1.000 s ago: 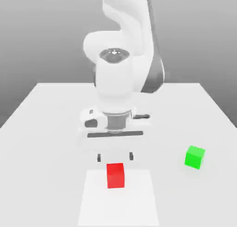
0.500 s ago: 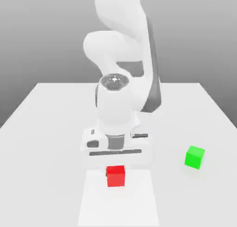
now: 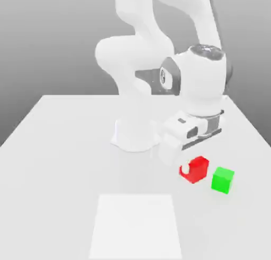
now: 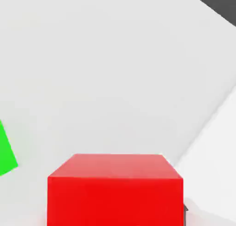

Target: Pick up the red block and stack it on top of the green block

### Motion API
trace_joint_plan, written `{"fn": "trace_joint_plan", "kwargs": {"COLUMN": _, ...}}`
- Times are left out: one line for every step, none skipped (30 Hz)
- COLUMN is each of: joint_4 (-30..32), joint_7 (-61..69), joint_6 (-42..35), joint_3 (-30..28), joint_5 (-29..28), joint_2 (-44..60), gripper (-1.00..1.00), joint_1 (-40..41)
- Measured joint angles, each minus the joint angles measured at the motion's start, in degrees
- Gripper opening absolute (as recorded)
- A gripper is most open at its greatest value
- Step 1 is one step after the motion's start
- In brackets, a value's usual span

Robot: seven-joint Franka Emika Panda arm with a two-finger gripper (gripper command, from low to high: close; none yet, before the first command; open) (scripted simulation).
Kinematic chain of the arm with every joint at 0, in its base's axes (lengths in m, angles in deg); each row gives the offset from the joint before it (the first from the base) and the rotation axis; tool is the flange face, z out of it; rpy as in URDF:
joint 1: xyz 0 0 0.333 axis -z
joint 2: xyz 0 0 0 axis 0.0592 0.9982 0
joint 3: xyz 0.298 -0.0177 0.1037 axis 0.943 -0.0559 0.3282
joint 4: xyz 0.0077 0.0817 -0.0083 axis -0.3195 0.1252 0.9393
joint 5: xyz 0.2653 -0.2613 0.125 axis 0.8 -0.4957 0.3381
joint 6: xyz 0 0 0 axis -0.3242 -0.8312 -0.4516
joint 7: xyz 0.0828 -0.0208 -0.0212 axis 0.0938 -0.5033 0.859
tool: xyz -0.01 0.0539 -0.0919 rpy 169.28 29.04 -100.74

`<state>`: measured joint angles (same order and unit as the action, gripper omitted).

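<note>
Clearance between the blocks governed the coming move: we had the gripper (image 3: 191, 171) clamped on the red block (image 3: 198, 169), carried tilted just above the table (image 3: 63, 148), with the green block (image 3: 223, 180) just beside it, toward the table's right edge in the exterior view

A plain white table (image 3: 58, 142) fills the lower half of the frame under a flat grey backdrop (image 3: 47, 36). Low in the centre, a brighter white square patch (image 3: 135, 227) lies flat on its surface, reaching the bottom edge.
</note>
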<state>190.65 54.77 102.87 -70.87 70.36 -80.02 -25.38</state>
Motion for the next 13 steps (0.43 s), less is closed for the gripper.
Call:
{"fn": "trace_joint_plan", "kwargs": {"joint_4": -0.07, "joint_7": 1.2, "joint_6": -0.58, "joint_3": 1.25, "joint_5": 0.54, "joint_2": -0.53, "gripper": -1.0, "joint_1": -2.06}}
{"fn": "trace_joint_plan", "kwargs": {"joint_4": -0.14, "joint_7": 2.35, "joint_6": -1.1, "joint_3": 2.48, "joint_5": 1.04, "joint_2": -1.01, "gripper": -1.0, "joint_1": -4.08}}
{"fn": "trace_joint_plan", "kwargs": {"joint_4": -0.21, "joint_7": 3.34, "joint_6": -1.41, "joint_3": 3.64, "joint_5": 1.41, "joint_2": -1.27, "gripper": -1.0, "joint_1": -5.87}}
{"fn": "trace_joint_plan", "kwargs": {"joint_4": -0.28, "joint_7": 3.47, "joint_6": -0.58, "joint_3": 4.35, "joint_5": 1.09, "joint_2": -0.36, "gripper": -1.0, "joint_1": -6.5}}
{"fn": "trace_joint_plan", "kwargs": {"joint_4": -0.35, "joint_7": 3.1, "joint_6": 0.84, "joint_3": 4.78, "joint_5": 0.3, "joint_2": 1.14, "gripper": -1.0, "joint_1": -6.6}}
{"fn": "trace_joint_plan", "kwargs": {"joint_4": -0.42, "joint_7": 2.4, "joint_6": 2.54, "joint_3": 5.06, "joint_5": -0.82, "joint_2": 2.95, "gripper": -1.0, "joint_1": -6.41}}
{"fn": "trace_joint_plan", "kwargs": {"joint_4": -0.49, "joint_7": 1.45, "joint_6": 4.38, "joint_3": 5.11, "joint_5": -2.24, "joint_2": 4.93, "gripper": -1.0, "joint_1": -6.2}}
{"fn": "trace_joint_plan", "kwargs": {"joint_4": -0.57, "joint_7": 0.23, "joint_6": 6.29, "joint_3": 4.94, "joint_5": -4.02, "joint_2": 6.99, "gripper": -1.0, "joint_1": -5.83}}
{"fn": "trace_joint_plan", "kwargs": {"joint_4": -0.65, "joint_7": -1.23, "joint_6": 8.22, "joint_3": 4.16, "joint_5": -6.11, "joint_2": 9.1, "gripper": -1.0, "joint_1": -6.26}}
{"fn": "trace_joint_plan", "kwargs": {"joint_4": -0.74, "joint_7": -2.81, "joint_6": 10.16, "joint_3": 3.34, "joint_5": -8.35, "joint_2": 11.22, "gripper": -1.0, "joint_1": -6.54}}
{"fn": "trace_joint_plan", "kwargs": {"joint_4": -0.8, "joint_7": -3.86, "joint_6": 11.39, "joint_3": 2.77, "joint_5": -9.84, "joint_2": 12.57, "gripper": 1.0, "joint_1": -6.72}}
{"fn": "trace_joint_plan", "kwargs": {"joint_4": -0.8, "joint_7": -3.86, "joint_6": 11.39, "joint_3": 2.78, "joint_5": -9.84, "joint_2": 12.57, "gripper": 1.0, "joint_1": -6.72}}
{"fn": "trace_joint_plan", "kwargs": {"joint_4": -0.8, "joint_7": -3.86, "joint_6": 11.39, "joint_3": 2.78, "joint_5": -9.84, "joint_2": 12.57, "gripper": 1.0, "joint_1": -6.72}}
